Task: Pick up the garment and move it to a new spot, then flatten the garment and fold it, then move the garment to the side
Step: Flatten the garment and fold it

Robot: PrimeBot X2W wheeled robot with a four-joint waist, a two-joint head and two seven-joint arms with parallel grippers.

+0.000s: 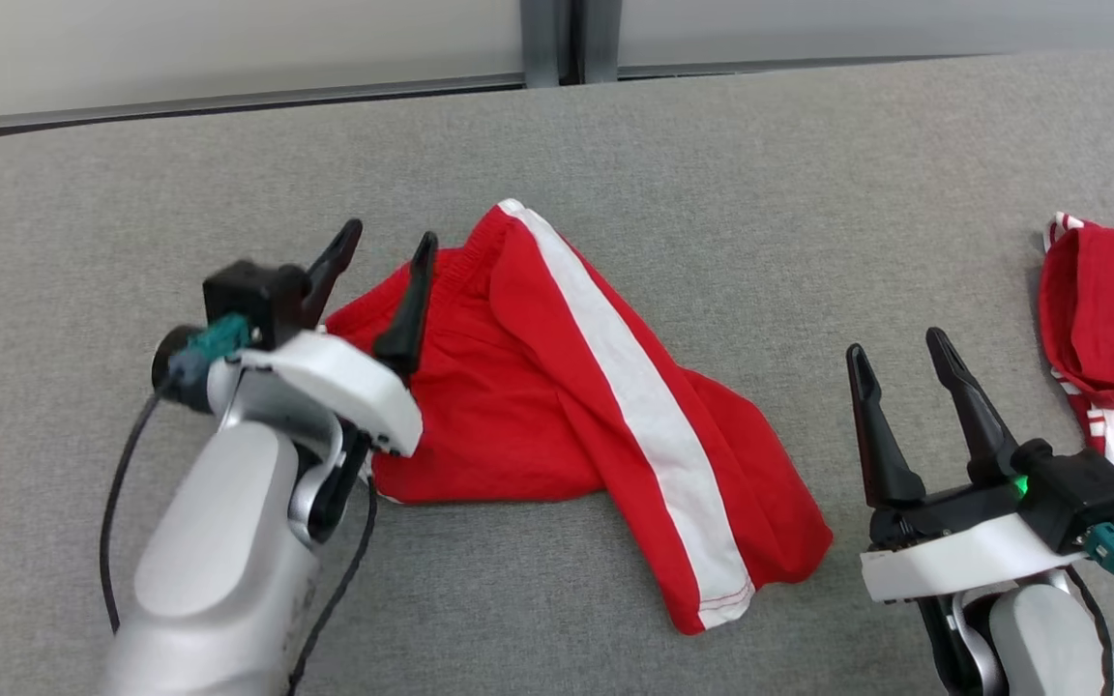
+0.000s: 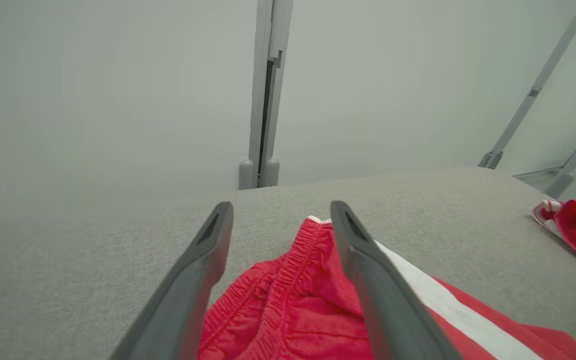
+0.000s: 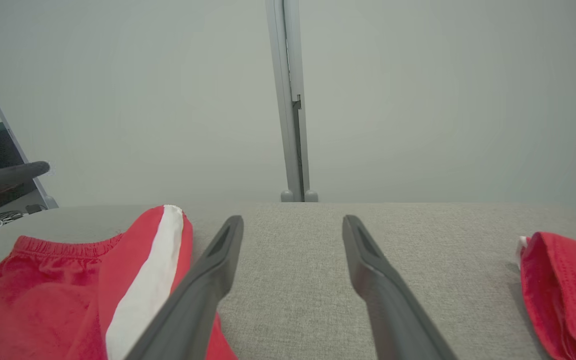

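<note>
Over the left-middle of the grey table (image 1: 712,145), the left gripper (image 1: 388,244) holds its fingers wide over the elastic waistband end of the red shorts (image 1: 518,416), gripping nothing; whether it touches the cloth I cannot tell; the right gripper (image 1: 895,346) stands wide and empty above bare table, just beside the shorts' hem; the shorts lie rumpled near the table's middle, their white stripe (image 1: 644,406) slanting toward the near edge; a second red garment (image 1: 1108,329) lies at the right edge
</note>
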